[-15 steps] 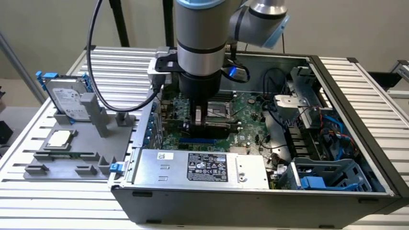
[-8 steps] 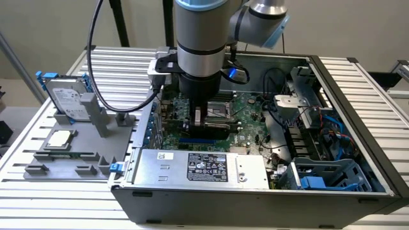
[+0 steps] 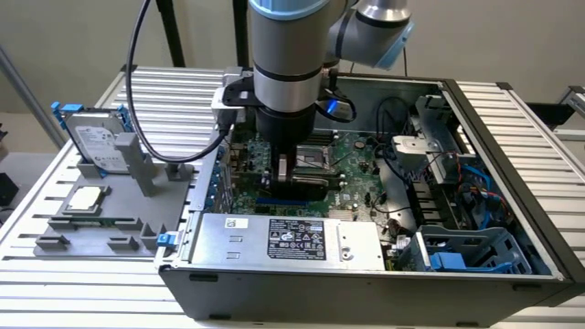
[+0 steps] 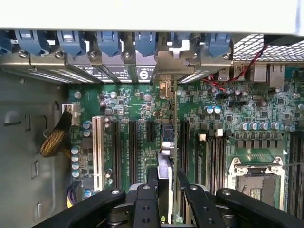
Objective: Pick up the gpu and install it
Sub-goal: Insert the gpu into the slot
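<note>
1. I see the gpu (image 4: 167, 142) edge-on: a thin card with a silver end bracket.
2. It stands upright over the motherboard (image 4: 228, 123) slots inside the case (image 3: 512, 178).
3. My gripper (image 4: 167, 190) is clamped on its upper edge.

You had the gripper (image 3: 294, 179) down inside the open computer case (image 3: 512, 199), over the motherboard (image 3: 352, 154), holding the gpu (image 4: 167, 142) upright among the slots, while the hard drive (image 3: 96, 140) and chip (image 3: 84, 199) sat on the tray (image 3: 55, 243) at the exterior view's left.
</note>
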